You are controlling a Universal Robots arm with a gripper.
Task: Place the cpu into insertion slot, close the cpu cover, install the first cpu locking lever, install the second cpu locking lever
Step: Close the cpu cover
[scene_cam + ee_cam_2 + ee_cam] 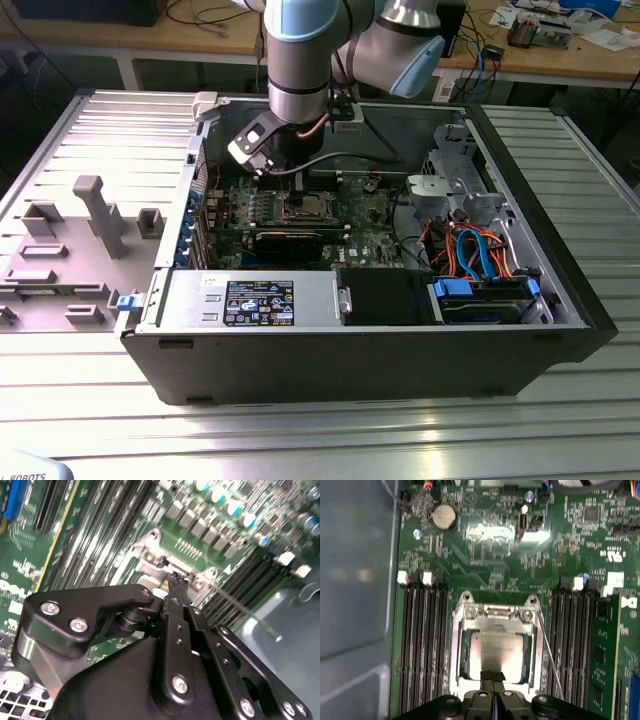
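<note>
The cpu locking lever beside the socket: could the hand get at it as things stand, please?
Probably yes: the lever sticks out in the open, and the hand hangs close beside it with nothing between.

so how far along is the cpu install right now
Not finished: the cpu lies in the insertion slot. Its metal top shows through the window of the cpu cover, which looks lowered over it. In hand: the gripper, fingers shut, rests its tips at the cover's edge. Left: one wire locking lever stands off the socket's side, unlatched. The other lever's state I cannot tell.
</note>
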